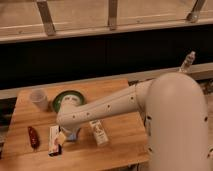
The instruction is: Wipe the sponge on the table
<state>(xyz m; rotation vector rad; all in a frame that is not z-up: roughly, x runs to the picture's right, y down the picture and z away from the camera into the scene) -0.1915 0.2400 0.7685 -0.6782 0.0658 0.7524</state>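
Observation:
The blue-grey sponge (73,134) lies on the wooden table (122,150), just in front of the green bowl (68,98). Only a small part of it shows under the end of my white arm. My gripper (66,135) hangs down from the wrist right over the sponge and is mostly hidden by the arm. Its jaws stand open, and I cannot tell whether they touch the sponge.
A clear cup (38,99) stands left of the bowl. A white-and-red packet (53,140) and a small red object (33,136) lie at the front left. A white labelled bottle (98,132) lies right of the sponge. Another bottle (187,61) stands on the ledge at the back right.

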